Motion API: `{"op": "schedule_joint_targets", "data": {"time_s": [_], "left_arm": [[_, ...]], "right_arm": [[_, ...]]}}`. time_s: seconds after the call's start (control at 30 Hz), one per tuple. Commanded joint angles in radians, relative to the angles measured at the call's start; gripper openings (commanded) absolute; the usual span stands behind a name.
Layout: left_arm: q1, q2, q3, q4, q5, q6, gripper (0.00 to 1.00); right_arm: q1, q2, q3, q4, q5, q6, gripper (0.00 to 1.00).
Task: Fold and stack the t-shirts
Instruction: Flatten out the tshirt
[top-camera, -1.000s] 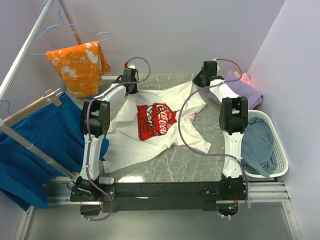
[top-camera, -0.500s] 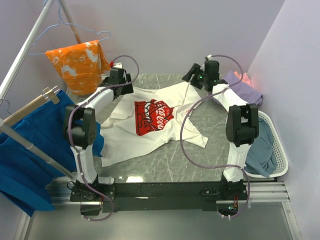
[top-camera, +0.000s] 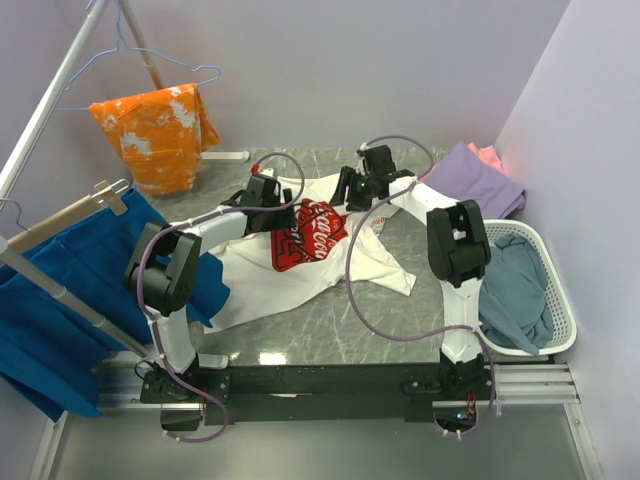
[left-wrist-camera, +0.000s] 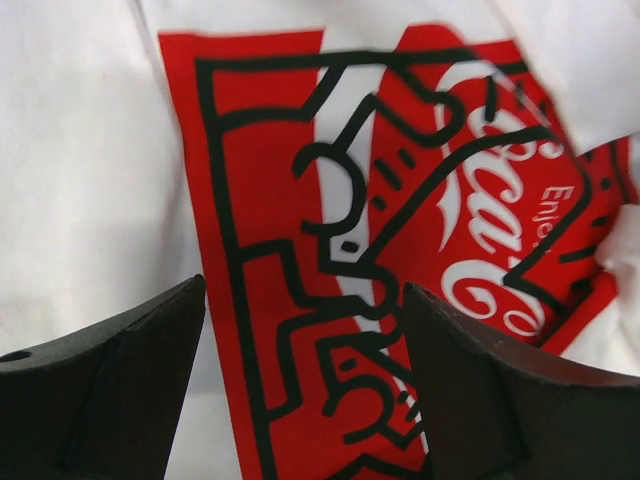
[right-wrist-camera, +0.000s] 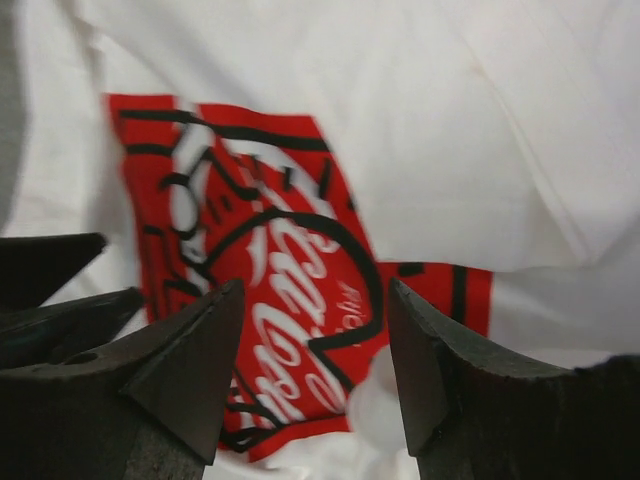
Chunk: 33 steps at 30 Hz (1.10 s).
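Observation:
A white t-shirt with a red-and-white chest print lies rumpled on the grey table, print up. Both grippers hover over the print, facing each other. My left gripper is open, and the red print shows between its dark fingers with nothing held. My right gripper is open too, above the print, empty. A purple t-shirt and a salmon-pink one lie at the back right. A grey-blue one fills the basket.
The white laundry basket stands at the table's right edge. An orange white-splotched garment hangs on a hanger at the back left. A large blue cloth hangs from the rack on the left, draping to the table's left edge.
Both grippers opened and let go of the white t-shirt's top corners, then swung inward over the chest print. The shirt's upper part has slackened and bunched toward the middle.

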Motion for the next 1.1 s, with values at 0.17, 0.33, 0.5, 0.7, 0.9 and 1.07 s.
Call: {"op": "schedule_joint_targets", "data": {"time_s": [0.17,0.33,0.5,0.7,0.9,1.07], "left_arm": [[-0.033,0.011,-0.040,0.024,0.040,-0.055,0.83],[-0.037,0.009,-0.054,-0.004,0.035,-0.039,0.83],[-0.038,-0.014,-0.086,-0.032,0.060,-0.017,0.83],[-0.041,-0.047,-0.143,-0.067,0.121,-0.008,0.82],[-0.049,-0.110,-0.206,-0.116,0.127,0.004,0.81],[-0.050,-0.198,-0.206,-0.098,0.051,-0.026,0.82]], "right_arm": [[0.013,0.014,0.015,-0.302,0.232,-0.073,0.63],[0.039,-0.131,-0.215,-0.362,0.385,-0.097,0.64],[0.081,-0.261,-0.399,-0.469,0.518,-0.108,0.64],[0.136,-0.381,-0.529,-0.597,0.576,-0.110,0.65],[0.179,-0.542,-0.600,-0.652,0.654,0.027,0.68],[0.168,-0.626,-0.554,-0.502,0.664,0.108,0.71]]}}
